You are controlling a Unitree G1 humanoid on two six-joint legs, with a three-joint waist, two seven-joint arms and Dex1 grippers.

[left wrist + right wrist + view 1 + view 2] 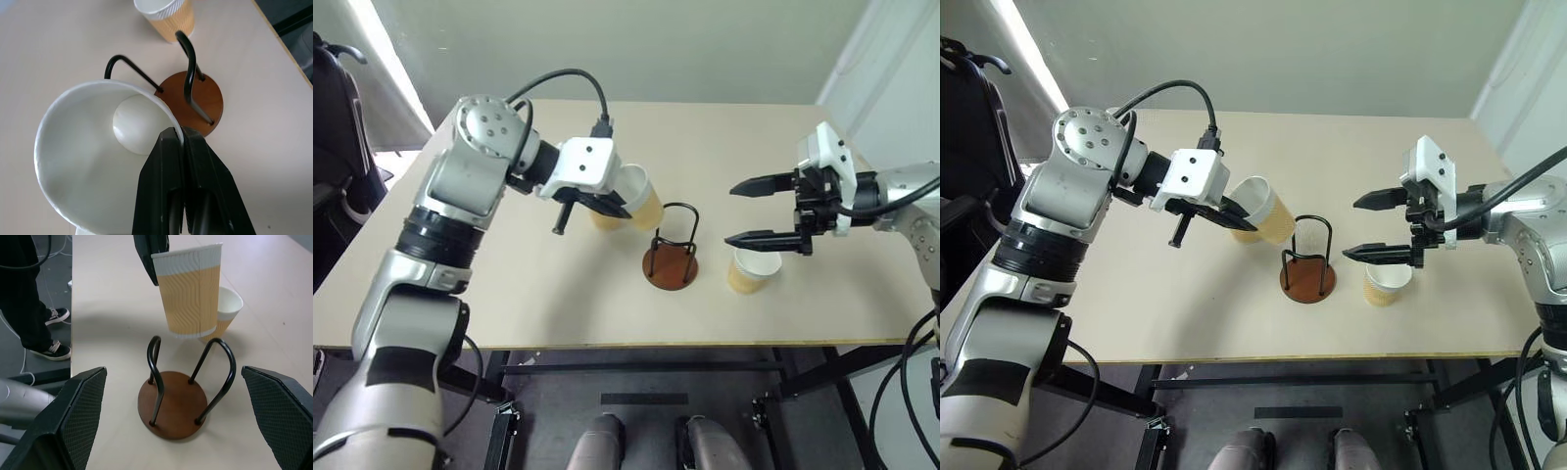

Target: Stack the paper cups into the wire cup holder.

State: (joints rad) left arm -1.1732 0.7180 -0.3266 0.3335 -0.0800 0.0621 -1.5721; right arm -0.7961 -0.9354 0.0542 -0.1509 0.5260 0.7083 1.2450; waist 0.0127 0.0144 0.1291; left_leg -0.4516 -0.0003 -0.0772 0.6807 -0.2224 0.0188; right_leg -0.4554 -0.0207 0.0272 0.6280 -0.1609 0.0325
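Held cup aloft, tilted, just beside the wire cup holder at mid-table, pinched at its rim by the left gripper. Best levelled, centred between the loops, then lowered. Right gripper spread wide above another cup toward the table's right edge.

three paper cups, one wire cup holder.
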